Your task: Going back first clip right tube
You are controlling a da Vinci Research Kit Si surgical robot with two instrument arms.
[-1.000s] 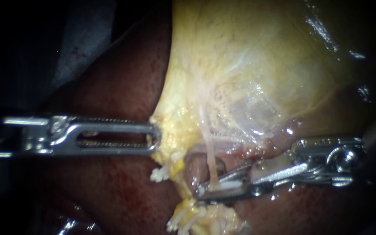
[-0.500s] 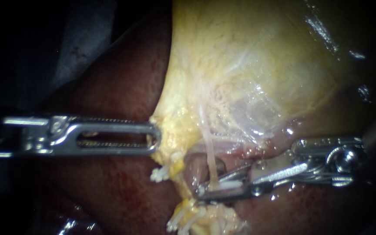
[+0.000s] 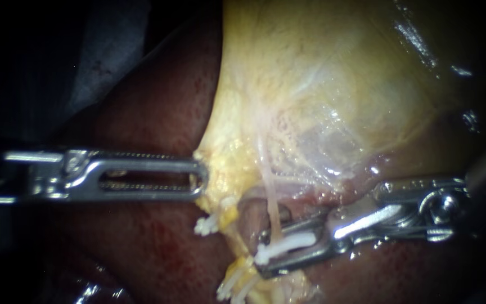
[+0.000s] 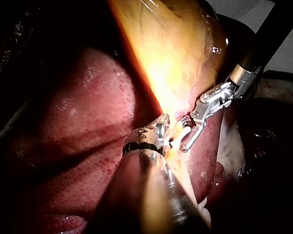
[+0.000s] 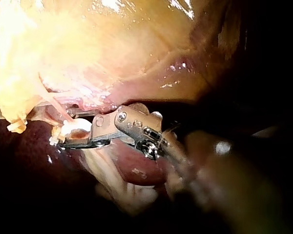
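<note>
Clip [image 3: 286,246] sits across the tube [image 3: 271,197], at the tube's 6 o'clock end, inside the claw of the right instrument [image 3: 263,253]. Claw state: narrowly parted, with the clip against the lower half and a dark gap above it. The clip's long axis runs 8 to 2 o'clock, in line with the shaft. Judgement: withdrawal should follow that axis toward 2 o'clock, or the tube may be dragged. Left instrument [image 3: 201,179], at 10 o'clock, grips the gallbladder [image 3: 310,84].

No legible text, label, number or sign anywhere
</note>
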